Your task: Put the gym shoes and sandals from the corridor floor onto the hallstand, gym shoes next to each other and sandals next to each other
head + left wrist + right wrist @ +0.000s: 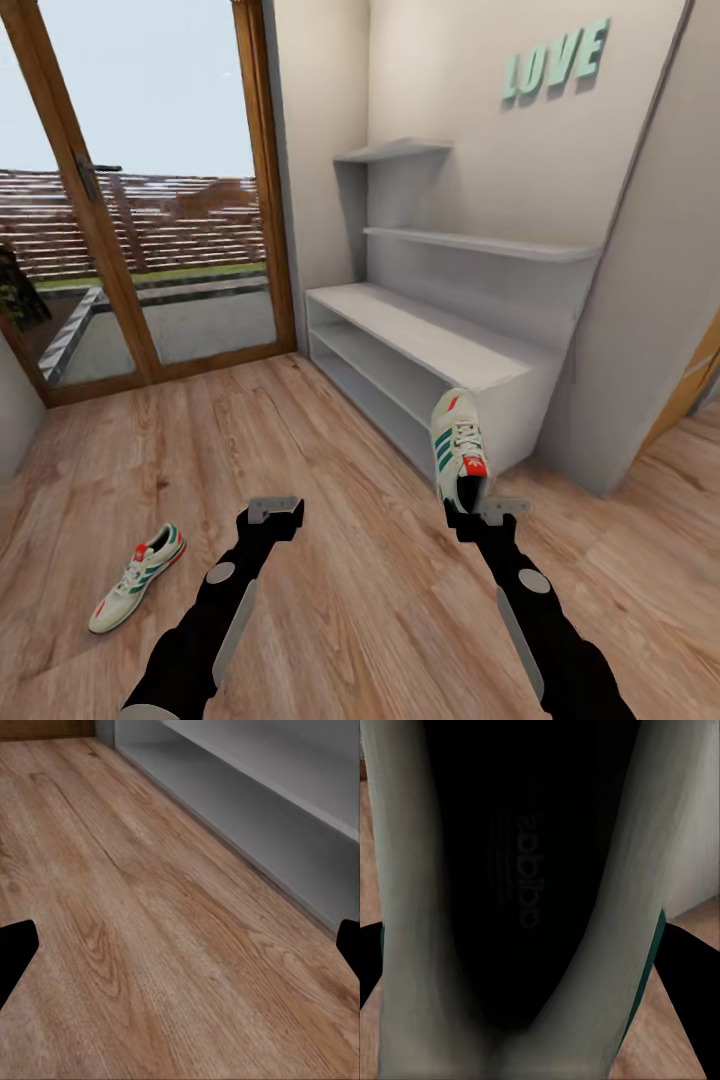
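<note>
Nearest the lens, in the right wrist view, a gym shoe looms so close that its dark insole and cream collar take up almost everything, with a green stripe at its edge and the black fingers flanking it on both sides. In the head view that held gym shoe stands nearly upright, toe toward twelve o'clock, its red-tagged heel end pinched in the right gripper; the fingers close on the shoe's heel and the shoe rises straight out beyond them, clear of the corridor floor. It hangs just in front of the near end of the hallstand, at about five o'clock from that unit's flat top.

The other gym shoe lies on the floor on its sole, well apart at eight o'clock from the held one, toe pointing toward seven o'clock.

The left gripper hovers above bare planks between the two shoes, its fingers spread wide with nothing between them; its wrist view looks along the floor to the hallstand's lower shelf.

Beyond, wall shelves sit above the hallstand, "LOVE" lettering hangs at one o'clock, and a glazed wooden door stands at eleven.
</note>
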Motion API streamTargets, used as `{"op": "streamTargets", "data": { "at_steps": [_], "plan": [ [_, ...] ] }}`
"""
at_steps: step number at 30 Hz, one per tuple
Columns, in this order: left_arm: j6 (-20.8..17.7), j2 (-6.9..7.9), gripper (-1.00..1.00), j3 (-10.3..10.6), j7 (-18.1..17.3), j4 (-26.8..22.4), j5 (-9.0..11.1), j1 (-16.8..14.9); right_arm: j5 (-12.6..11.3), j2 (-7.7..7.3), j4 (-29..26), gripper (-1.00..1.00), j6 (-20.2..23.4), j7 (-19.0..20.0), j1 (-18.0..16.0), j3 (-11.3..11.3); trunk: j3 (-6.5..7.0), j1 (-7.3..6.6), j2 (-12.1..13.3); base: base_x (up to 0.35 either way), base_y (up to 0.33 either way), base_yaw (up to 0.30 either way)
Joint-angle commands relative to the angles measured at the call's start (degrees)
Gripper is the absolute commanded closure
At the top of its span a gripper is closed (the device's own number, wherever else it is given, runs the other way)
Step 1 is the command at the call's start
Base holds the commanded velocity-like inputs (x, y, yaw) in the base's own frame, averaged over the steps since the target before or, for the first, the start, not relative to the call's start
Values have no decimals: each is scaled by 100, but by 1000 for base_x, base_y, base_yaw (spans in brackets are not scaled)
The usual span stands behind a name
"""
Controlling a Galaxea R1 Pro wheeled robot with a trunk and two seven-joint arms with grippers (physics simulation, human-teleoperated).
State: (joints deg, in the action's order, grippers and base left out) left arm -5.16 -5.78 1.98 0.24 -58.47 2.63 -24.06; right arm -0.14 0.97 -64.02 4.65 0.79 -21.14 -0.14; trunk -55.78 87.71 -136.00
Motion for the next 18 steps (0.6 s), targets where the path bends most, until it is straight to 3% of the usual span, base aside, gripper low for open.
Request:
{"op": "streamTargets", "data": {
  "at_steps": [1,10,18],
  "plan": [
    [-29,-1,-100,4,2,-6,28,-2,-4,2,-14,100,36,9,0,-4,-3,1,-2,243,223,293],
    [-29,-1,-100,4,5,-6,28,-2,-4,2,-14,100,36,9,2,-4,22,1,-2,241,210,293],
    [-23,-2,-100,4,3,-6,28,-2,-4,3,-14,100,36,9,1,-4,39,1,-2,162,40,226]
  ]
}}
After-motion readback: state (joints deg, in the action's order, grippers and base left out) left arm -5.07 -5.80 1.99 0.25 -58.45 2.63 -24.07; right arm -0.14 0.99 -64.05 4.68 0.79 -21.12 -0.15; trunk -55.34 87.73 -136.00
